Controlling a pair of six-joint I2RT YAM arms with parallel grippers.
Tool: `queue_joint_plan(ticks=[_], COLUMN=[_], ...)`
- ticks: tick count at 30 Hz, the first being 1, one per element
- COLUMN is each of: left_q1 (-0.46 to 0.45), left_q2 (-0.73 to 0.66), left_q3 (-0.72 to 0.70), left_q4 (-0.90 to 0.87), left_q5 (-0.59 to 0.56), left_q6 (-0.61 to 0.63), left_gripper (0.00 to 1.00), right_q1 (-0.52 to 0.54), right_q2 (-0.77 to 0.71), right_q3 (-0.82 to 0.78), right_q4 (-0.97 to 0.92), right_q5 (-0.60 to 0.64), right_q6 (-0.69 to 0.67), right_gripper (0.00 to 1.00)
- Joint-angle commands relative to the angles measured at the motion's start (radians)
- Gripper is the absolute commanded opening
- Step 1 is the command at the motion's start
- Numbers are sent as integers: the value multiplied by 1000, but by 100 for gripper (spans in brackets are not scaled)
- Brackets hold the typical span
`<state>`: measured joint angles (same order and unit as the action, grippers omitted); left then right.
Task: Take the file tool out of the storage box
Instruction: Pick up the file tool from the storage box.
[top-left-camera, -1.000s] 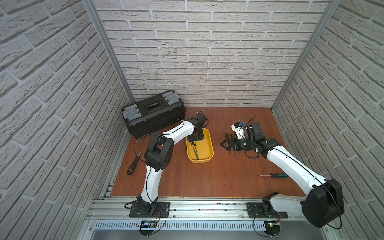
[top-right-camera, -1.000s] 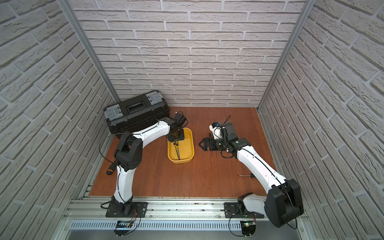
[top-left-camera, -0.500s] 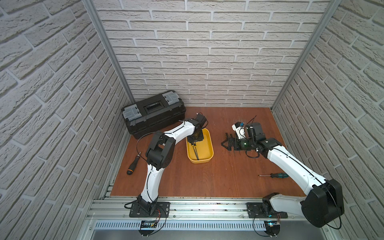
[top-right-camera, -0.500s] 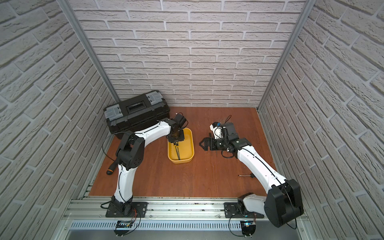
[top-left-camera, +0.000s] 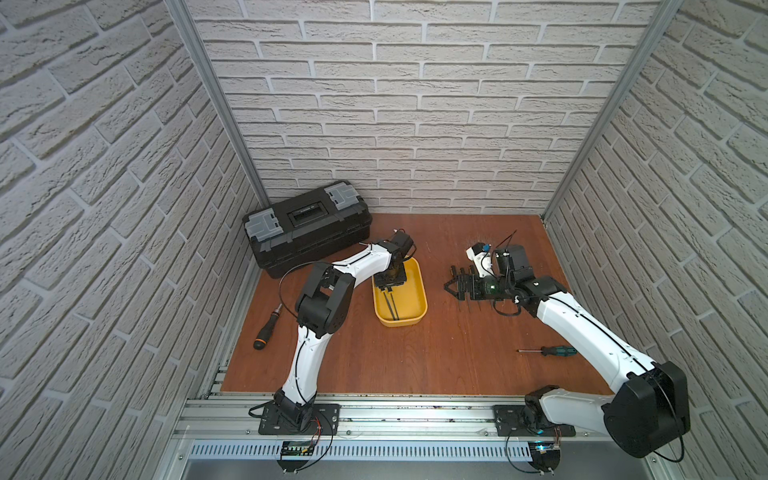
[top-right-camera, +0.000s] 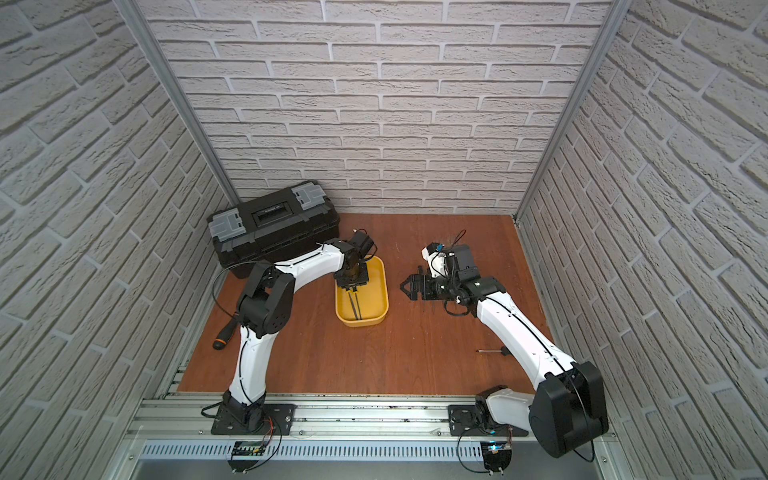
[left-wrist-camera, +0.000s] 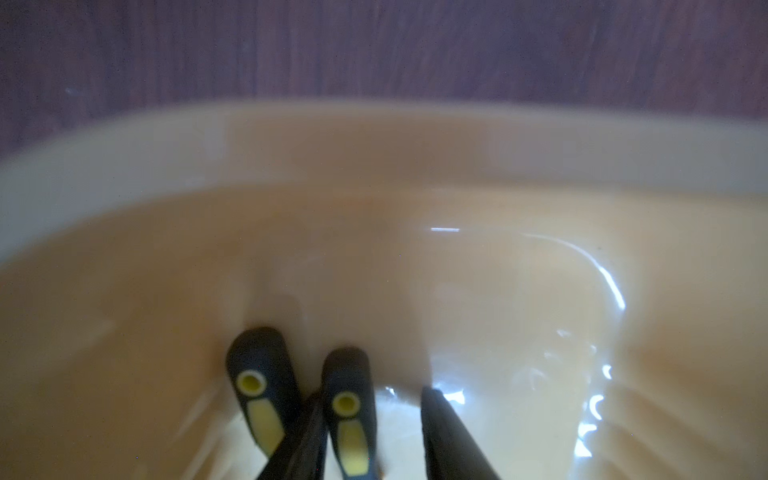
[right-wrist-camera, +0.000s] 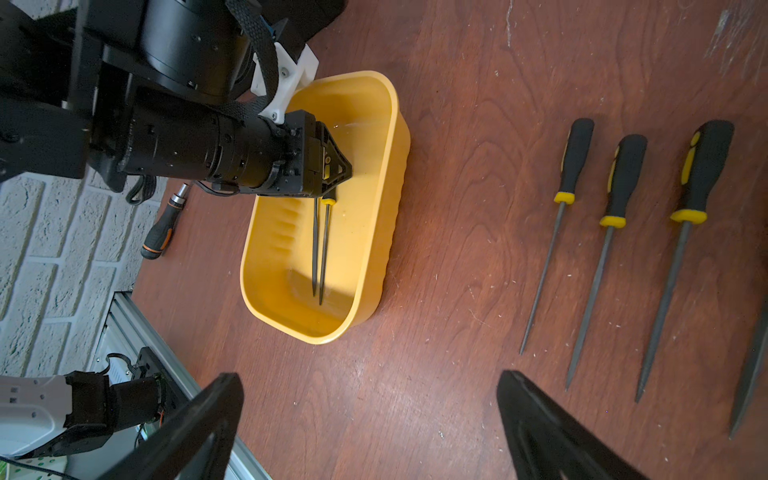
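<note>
Your storage box (top-left-camera: 412, 297) sits mid-table, just in front of the black toolbox (top-left-camera: 307, 232), and the job is not yet done: two file tools (right-wrist-camera: 320, 249) lie side by side on its floor. The left gripper (top-left-camera: 390, 286) is down inside the box, jaws partly open astride one handle (left-wrist-camera: 349, 399). A gap shows on one side, so it grips nothing. The right gripper (top-left-camera: 451, 286) hangs wide open and empty above the laid-out files (right-wrist-camera: 602, 249) on the table. Each file tool is slim and dark and tapers to a point, with a black-and-yellow grip.
</note>
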<state>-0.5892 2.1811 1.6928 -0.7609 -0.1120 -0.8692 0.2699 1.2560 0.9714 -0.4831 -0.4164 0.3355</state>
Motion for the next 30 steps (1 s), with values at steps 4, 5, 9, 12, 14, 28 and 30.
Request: queue_joint_plan(ticks=[4, 5, 9, 12, 14, 28, 30], left_q1=[6, 6, 6, 5, 3, 13, 13], left_q2=[14, 14, -1, -39, -80, -362, -384], left_q3=[-14, -17, -31, -57, -85, -242, -259], left_q4=[57, 65, 101, 130, 154, 387, 420], left_q5=[-8, -6, 12, 31, 46, 199, 219], left_q6=[-3, 2, 15, 18, 16, 90, 81], left_gripper=[29, 27, 20, 16, 13, 17, 16], right_q1=[-8, -8, -8, -8, -8, 33, 45], right_q2=[-28, -29, -39, -46, -50, -10, 9], right_q3=[-8, -8, -13, -21, -37, -112, -106], right_q4=[5, 6, 11, 19, 41, 197, 218], right_q5=[-6, -6, -4, -8, -30, -123, -131], right_q6=[-9, -10, -5, 3, 17, 72, 81], right_gripper=[100, 100, 100, 100, 100, 84, 77])
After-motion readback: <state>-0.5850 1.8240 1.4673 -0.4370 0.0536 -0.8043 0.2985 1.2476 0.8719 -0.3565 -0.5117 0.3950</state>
